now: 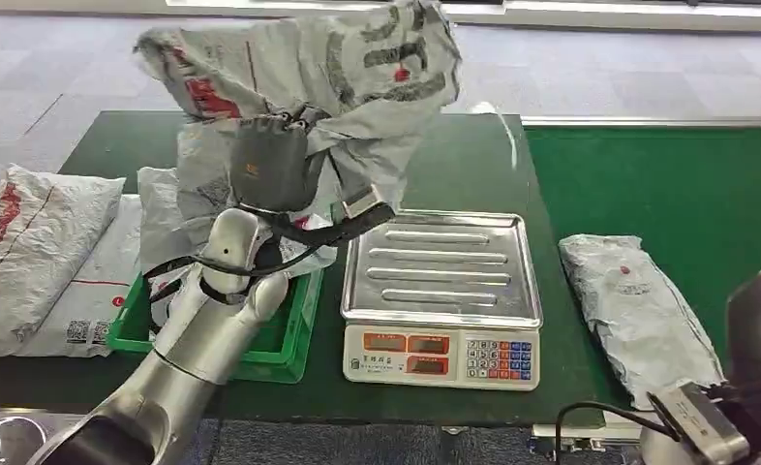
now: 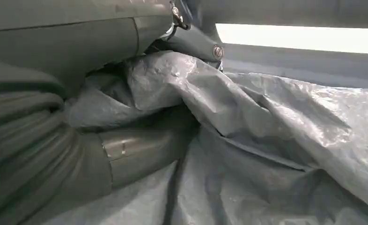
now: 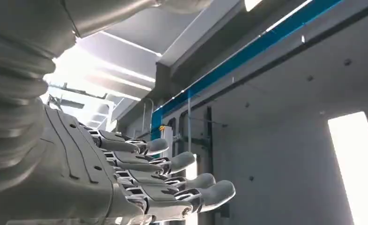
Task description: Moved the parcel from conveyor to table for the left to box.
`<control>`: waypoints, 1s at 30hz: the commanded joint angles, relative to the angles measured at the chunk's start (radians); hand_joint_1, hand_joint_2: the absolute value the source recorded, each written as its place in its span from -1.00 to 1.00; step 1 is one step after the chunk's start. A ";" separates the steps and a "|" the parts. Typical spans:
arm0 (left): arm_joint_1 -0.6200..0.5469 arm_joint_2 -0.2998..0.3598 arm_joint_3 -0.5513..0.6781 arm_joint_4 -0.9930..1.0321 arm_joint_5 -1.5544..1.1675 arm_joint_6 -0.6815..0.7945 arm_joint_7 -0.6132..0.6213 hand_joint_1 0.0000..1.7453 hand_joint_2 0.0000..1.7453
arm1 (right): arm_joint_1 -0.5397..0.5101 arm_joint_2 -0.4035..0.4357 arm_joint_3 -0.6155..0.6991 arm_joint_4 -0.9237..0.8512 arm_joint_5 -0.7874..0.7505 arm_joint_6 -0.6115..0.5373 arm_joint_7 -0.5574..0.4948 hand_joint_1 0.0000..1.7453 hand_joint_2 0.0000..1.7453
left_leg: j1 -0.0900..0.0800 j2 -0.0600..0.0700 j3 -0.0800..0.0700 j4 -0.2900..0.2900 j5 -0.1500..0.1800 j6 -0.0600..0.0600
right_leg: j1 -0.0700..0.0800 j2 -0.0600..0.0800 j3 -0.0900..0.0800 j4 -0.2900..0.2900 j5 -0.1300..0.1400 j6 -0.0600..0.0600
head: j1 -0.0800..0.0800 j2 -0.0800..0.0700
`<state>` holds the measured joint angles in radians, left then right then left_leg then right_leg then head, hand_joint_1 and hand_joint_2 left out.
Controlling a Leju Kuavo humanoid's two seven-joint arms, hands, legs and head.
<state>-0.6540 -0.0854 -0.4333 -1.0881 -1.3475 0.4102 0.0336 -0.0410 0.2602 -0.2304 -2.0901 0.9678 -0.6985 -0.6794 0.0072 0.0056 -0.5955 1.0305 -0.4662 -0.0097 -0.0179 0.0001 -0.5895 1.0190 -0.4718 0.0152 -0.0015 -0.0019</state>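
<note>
From the head view, the left hand [image 1: 270, 165] grips a grey parcel [image 1: 309, 68] raised above the green box [image 1: 294, 334]; it droops, soft and light. The left wrist view shows crinkled film bunched in the fingers [image 2: 140, 147], likely slippery, so a gathered fold holds best. In the right wrist view, the right hand [image 3: 126, 183] holds nothing, fingers extended.

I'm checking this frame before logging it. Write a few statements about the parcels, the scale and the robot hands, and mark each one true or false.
1. The left robot hand holds a grey parcel lifted above the table. True.
2. A parcel lies on the scale's steel tray. False: the tray is bare.
3. A second grey parcel lies on the green conveyor, to the right of the scale. True.
4. The right robot hand grips a parcel. False: its fingers are spread and hold nothing.
5. The green box sits to the right of the scale. False: it sits to the scale's left.
</note>
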 commanded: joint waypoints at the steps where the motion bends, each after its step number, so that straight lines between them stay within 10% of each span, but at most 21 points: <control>1: 0.081 0.135 0.169 -0.189 -0.223 -0.070 0.255 1.00 1.00 | 0.026 0.089 -0.021 -0.013 0.054 0.000 0.056 -1.00 1.00 | 0.000 0.005 0.002 -0.002 -0.001 -0.001 | 0.001 0.006 0.000 -0.001 0.001 -0.002 | 0.000 0.000; 16: 0.115 0.036 0.511 0.100 -0.207 -0.323 0.245 1.00 1.00 | 0.034 0.089 -0.009 -0.035 0.099 0.000 0.103 -1.00 1.00 | 0.000 0.001 0.003 -0.003 0.000 -0.001 | 0.000 0.001 0.002 -0.002 0.000 -0.002 | 0.000 0.000; 30: 0.159 -0.005 0.539 0.207 -0.157 -0.332 0.153 1.00 1.00 | 0.038 0.089 0.000 -0.018 0.104 0.000 0.103 -1.00 1.00 | 0.001 0.000 0.003 -0.003 0.001 0.000 | 0.000 0.000 0.002 -0.003 0.000 -0.001 | 0.000 0.000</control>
<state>-0.5070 -0.0404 0.0378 -1.0342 -1.5110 0.0946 0.2336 -0.0381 0.2605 -0.2304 -2.1256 1.0685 -0.6985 -0.5745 0.0076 0.0064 -0.5960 1.0305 -0.4659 -0.0100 -0.0179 0.0010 -0.5904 1.0189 -0.4717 0.0151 -0.0015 -0.0019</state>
